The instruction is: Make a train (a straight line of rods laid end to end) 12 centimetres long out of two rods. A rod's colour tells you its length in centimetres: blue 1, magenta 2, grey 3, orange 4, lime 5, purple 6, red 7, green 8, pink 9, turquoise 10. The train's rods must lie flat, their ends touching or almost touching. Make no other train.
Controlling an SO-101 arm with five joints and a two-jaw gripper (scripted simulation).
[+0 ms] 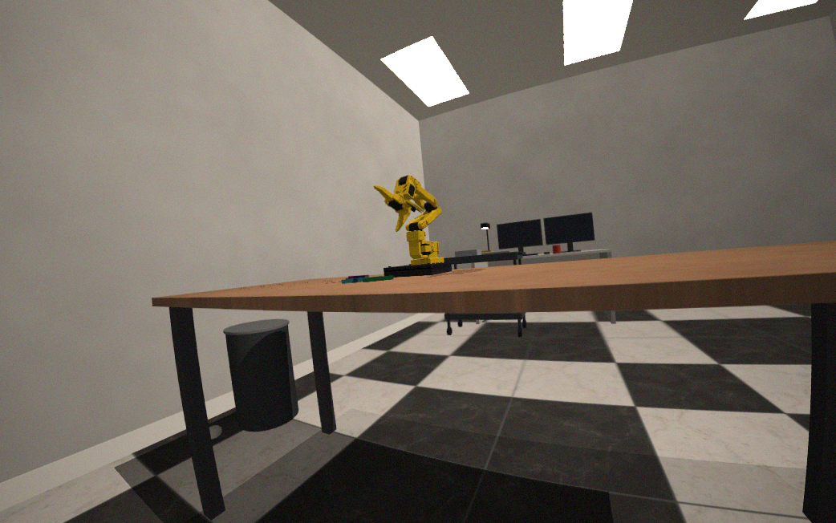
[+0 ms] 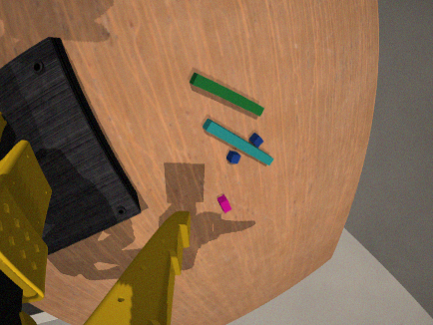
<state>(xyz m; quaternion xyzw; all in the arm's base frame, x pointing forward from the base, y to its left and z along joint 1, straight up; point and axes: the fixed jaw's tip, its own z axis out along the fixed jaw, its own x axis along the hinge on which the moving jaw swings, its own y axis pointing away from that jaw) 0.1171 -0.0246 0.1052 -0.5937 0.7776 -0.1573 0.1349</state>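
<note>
Gripper jaws wide apart, empty, high above table; drop squarely over magenta rod, then set it end-on against turquoise rod, avoiding blue rods

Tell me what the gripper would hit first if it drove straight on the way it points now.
Probably the magenta rod: it lies just past the open gripper's fixed fingertip. Otherwise bare table beside it; depth is hard to judge.
</note>
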